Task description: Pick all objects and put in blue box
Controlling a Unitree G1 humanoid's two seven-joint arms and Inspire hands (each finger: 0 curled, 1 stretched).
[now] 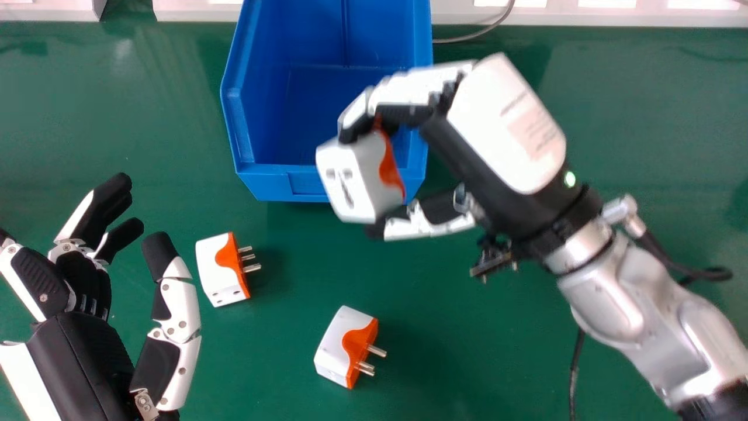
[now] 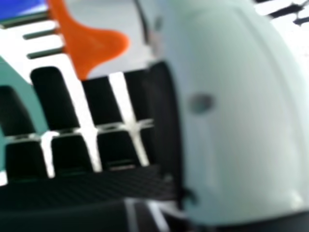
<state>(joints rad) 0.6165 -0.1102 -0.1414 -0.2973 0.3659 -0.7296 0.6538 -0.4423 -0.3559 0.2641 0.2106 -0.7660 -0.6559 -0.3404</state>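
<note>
the right hand (image 1: 502,123) pinches a chunky white plastic plug adapter with an orange band (image 1: 356,181), fingers bent over its far side and thumb pressed to its near side; it hangs at the near right corner of the open blue plastic box (image 1: 280,184), which stands by the far edge of the green table (image 1: 117,146), left of the middle. the step in hand looks to be the drop. to do it well, the right hand should carry the adapter farther toward the far edge and a little left, with its thumb lifted clear of the near lip, then lower it and ease both sides of the grip off together; letting go here could see it catch the rim and tumble outside. the held piece is blocky, with slots in the face turned left and toward the near edge, and the orange lies next to the palm. two more like it lie with metal prongs pointing right: one (image 1: 219,272) toward the left edge, the other (image 1: 345,345) by the near edge. beside the first, the left hand (image 1: 76,351) rests empty near the near left corner, fingers loosely spread, thumb apart.
</note>
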